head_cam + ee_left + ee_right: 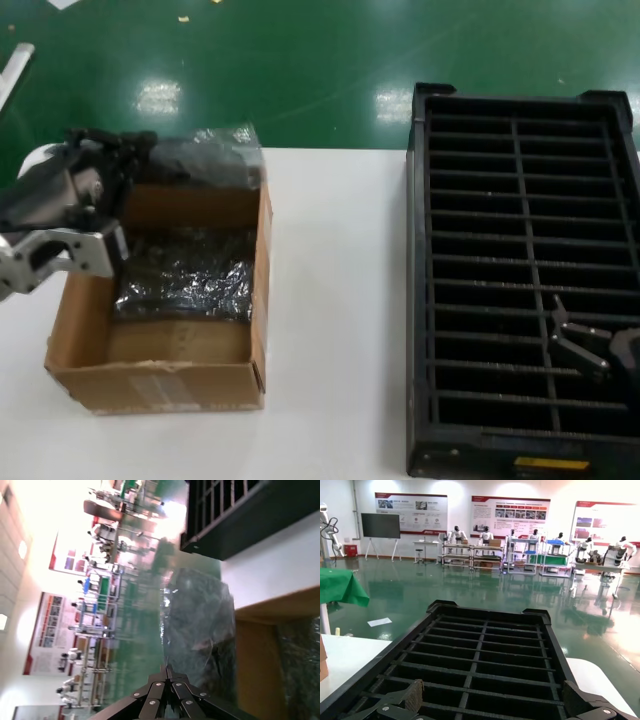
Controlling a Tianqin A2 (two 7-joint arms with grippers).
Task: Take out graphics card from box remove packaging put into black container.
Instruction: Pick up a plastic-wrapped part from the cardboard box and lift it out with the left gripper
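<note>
The brown cardboard box [150, 385] sits at the table's left. My left gripper [140, 150] is at the box's far left corner, shut on the edge of the packaging [205, 160], a crinkly grey bag raised above the box's far wall. In the left wrist view the gripper [167, 669] pinches that bag [200, 625] beside the box wall [255, 655]. The graphics card is hidden inside the bag. A second shiny bag [185, 275] lies on the box floor. My right gripper [590, 345] hovers open over the black container [420, 300], with its slots [485, 615] below the spread fingers [492, 700].
White tabletop [330, 300] separates the box from the container. The green floor [300, 70] lies beyond the table's far edge. A yellow label [550, 464] marks the container's near edge.
</note>
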